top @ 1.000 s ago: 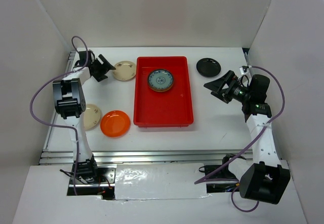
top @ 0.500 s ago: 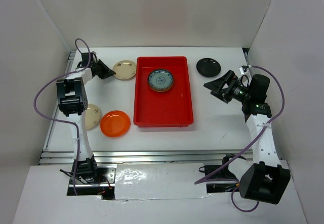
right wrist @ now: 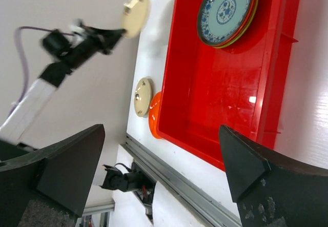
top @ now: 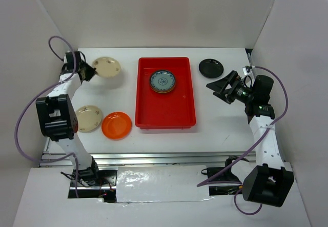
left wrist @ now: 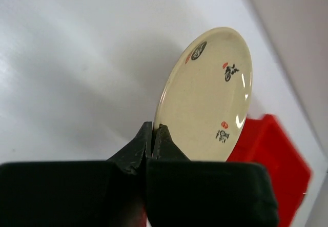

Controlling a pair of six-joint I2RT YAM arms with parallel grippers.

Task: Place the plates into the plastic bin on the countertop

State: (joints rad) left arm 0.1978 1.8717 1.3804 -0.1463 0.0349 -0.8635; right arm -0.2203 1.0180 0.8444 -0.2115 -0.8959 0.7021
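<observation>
The left tool (left wrist: pixel 154 137) pinches a cream plate (left wrist: pixel 207 99) by its rim, raised left of the bin (top: pixel 165 122); next it must carry it over the bin and let go, while the right tool (top: pixel 223 87) gapes wide, empty.

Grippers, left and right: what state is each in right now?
Left gripper: shut on the rim of the cream round shallow plate.
Right gripper: open, holding nothing.

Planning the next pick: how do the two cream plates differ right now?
The far cream plate is pinched at its rim by the left gripper and tilted up off the countertop; the near cream plate lies flat, ungripped, beside the orange plate. Both are round, similar in size, and outside the red bin.
</observation>
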